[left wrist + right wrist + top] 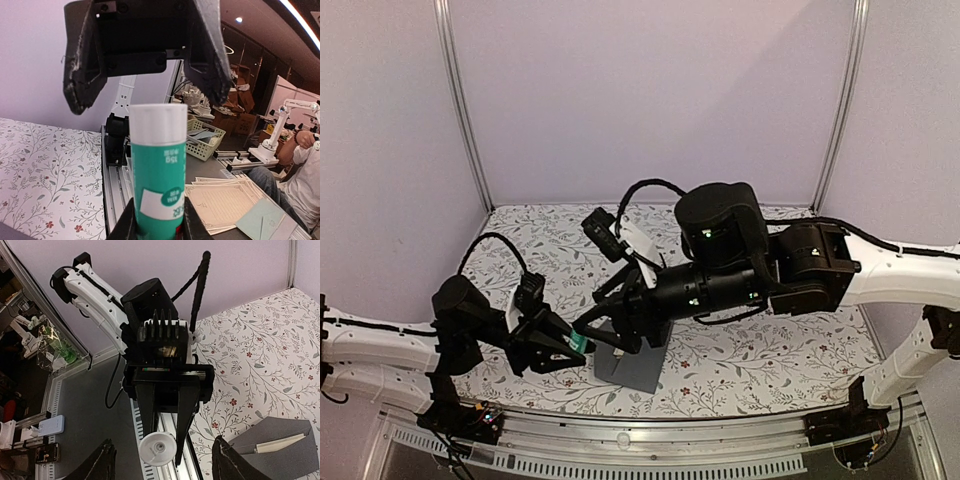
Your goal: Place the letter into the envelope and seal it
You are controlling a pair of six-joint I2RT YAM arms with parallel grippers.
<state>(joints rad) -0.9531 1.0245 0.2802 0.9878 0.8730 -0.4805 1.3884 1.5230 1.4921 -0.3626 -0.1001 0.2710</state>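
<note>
Right wrist view: letter [276, 444] lay tucked inside envelope [285, 462] on surface [260, 355], apparently unsealed. Left fingers [121, 226] pinched glue tube [159, 170] near envelope; right fingers [80, 75] spread, facing its cap [157, 450]. Uncapping, gluing, sealing remained.

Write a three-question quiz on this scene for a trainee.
1. True or false: the left gripper holds the glue tube.
2. Relative to the envelope, the letter is: A) lying on top B) tucked inside C) underneath.
3. Fill in: the right gripper has its jaws ____.
Key: 1 true; 2 B; 3 open.
</note>
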